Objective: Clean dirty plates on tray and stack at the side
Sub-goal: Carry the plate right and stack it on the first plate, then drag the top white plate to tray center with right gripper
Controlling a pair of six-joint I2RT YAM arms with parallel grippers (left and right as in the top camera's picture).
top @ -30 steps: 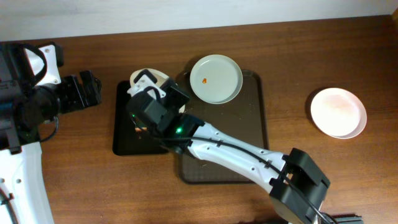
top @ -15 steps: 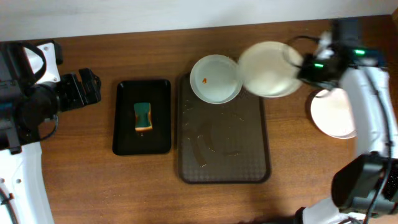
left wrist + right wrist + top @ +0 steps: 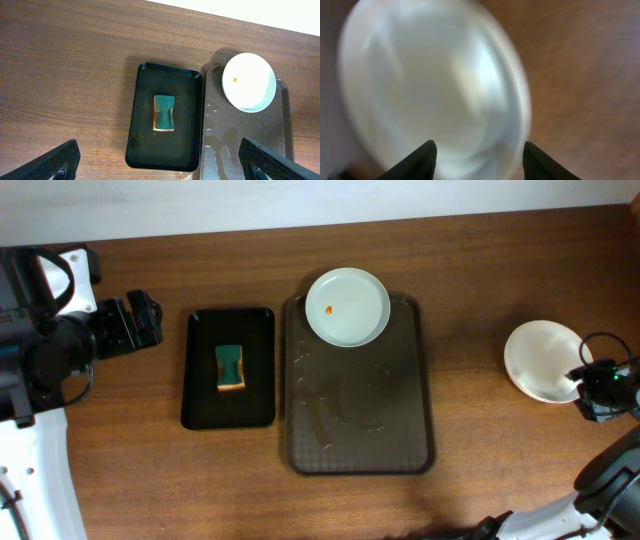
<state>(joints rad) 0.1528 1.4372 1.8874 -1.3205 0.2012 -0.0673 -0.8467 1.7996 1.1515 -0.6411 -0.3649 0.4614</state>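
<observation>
Side stack (image 3: 545,358) has gained one plate; it lies just ahead of right pincer (image 3: 478,145), fingers spread wide, empty. Smeared plate (image 3: 347,307) waits on tray (image 3: 400,430), well to pincer's left. Risk: a finger clips the rim and skews the stack.

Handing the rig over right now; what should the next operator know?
Left gripper: open, empty, at the far left.
Right gripper: open, at the edge of the side stack of white plates on the right.
One smeared plate sits on the tray, at its far end.
Sponge lies in the black tray.
Left to do: wipe that plate, add it to the stack.
</observation>
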